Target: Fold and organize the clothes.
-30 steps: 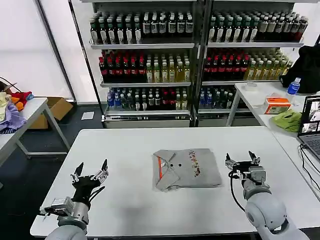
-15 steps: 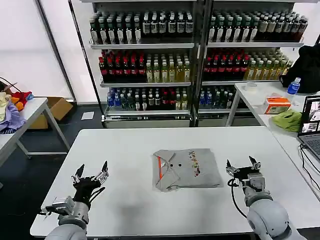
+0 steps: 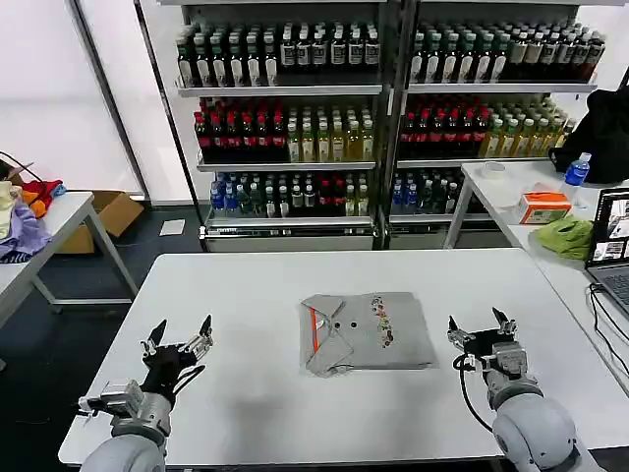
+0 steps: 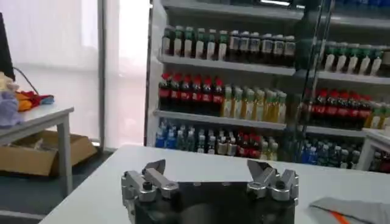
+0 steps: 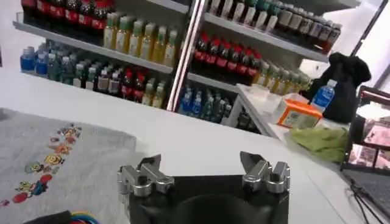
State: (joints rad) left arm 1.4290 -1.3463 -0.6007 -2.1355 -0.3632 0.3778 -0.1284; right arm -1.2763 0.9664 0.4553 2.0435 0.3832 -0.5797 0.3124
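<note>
Mid-table, on the white table [image 3: 246, 295], lies the shirt [image 3: 367, 332]: light grey, collared, orange-lined placket with dark buttons, folded into a compact rectangle with the collar side toward the robot's left. Edges look square and tucked, so the folding itself appears done; it sits roughly centred between the two arms, likely because both could reach it evenly there.

Left gripper [image 3: 178, 339] hovers over the near left part of the table, well apart from the shirt, jaws spread wide and empty. Its wrist view shows the two fingertips [image 4: 153, 168] parted with nothing between, and a corner of the shirt [image 4: 353, 209] off to one side.

Right gripper [image 3: 482, 329] sits just beside the shirt's right edge, not touching it, jaws likewise spread and empty. Its wrist view looks across the shirt [image 5: 55, 158].

Both arms standing clear with empty jaws suggests a released, resting posture: the fold is judged finished and nothing needs holding.

Writing and labels: the chest print [image 3: 381, 322] is a row of small multicoloured cartoon-like figures; no lettering legible on it. Shelves [image 3: 383, 88] behind carry ranks of bottles, labels too small to read. On the side table to the right sit an orange box [image 3: 545, 206], a lime-green cloth [image 3: 565, 236], a blue-capped bottle [image 3: 577, 169] and a laptop [image 3: 611, 246]; no text readable on any.
</note>
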